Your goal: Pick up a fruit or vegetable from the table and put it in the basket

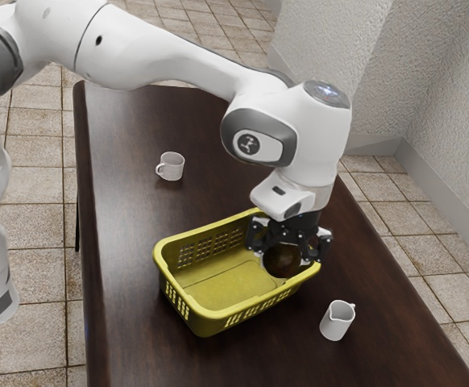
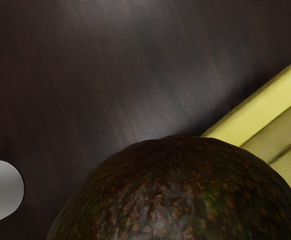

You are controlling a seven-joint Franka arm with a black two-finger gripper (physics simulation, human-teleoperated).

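Note:
In the exterior view my gripper point(image 1: 286, 251) is over the basket's end on the exterior view's right, shut on a dark, round avocado point(image 1: 282, 263) with a finger on either side. The avocado hangs at about rim height in that view; its exact height above the basket cannot be told. The yellow-green basket point(image 1: 218, 313) has perforated walls, and its visible floor is bare. The wrist view has the brown-speckled avocado point(image 2: 180, 195) large under my hand, overlapping part of the basket's rim point(image 2: 258, 112).
A white pitcher-like cup point(image 1: 337, 321) stands near the basket on the exterior view's right. Farther back on the dark table point(image 1: 130, 137) is a white mug point(image 1: 171, 167). Part of a white vessel point(image 2: 3, 192) appears in the wrist view.

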